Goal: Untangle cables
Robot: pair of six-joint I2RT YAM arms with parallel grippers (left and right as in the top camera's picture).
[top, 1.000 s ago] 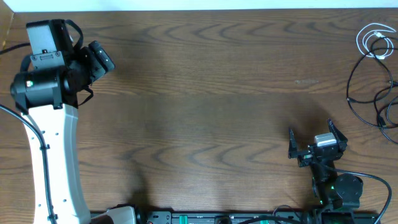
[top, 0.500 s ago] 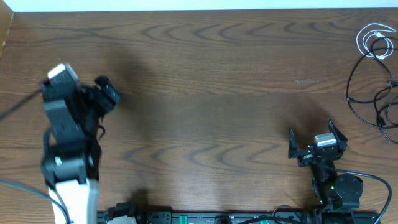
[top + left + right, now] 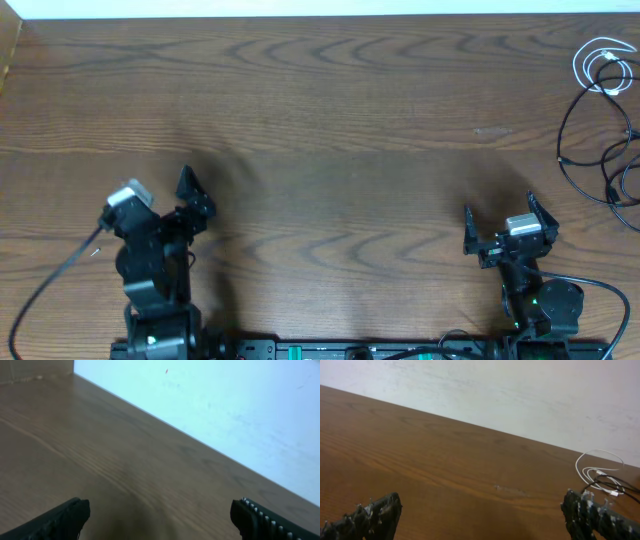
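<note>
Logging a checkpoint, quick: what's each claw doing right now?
Left claw: open, holding nothing.
Right claw: open, holding nothing.

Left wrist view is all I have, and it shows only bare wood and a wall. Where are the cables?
Observer: Overhead puts them at the far right corner of the table. A white cable lies coiled there, and black cables are looped just nearer the robot.
Operator: Are white and black tangled together?
Observer: In the right wrist view, black strands overlap the near edge of the white coil. I cannot tell how knotted they are.
Operator: Which tool is closer?
Observer: The right tool. It is open at the near right, on the cables' side. The left tool, also open, sits at the near left, across the table from them.
</note>
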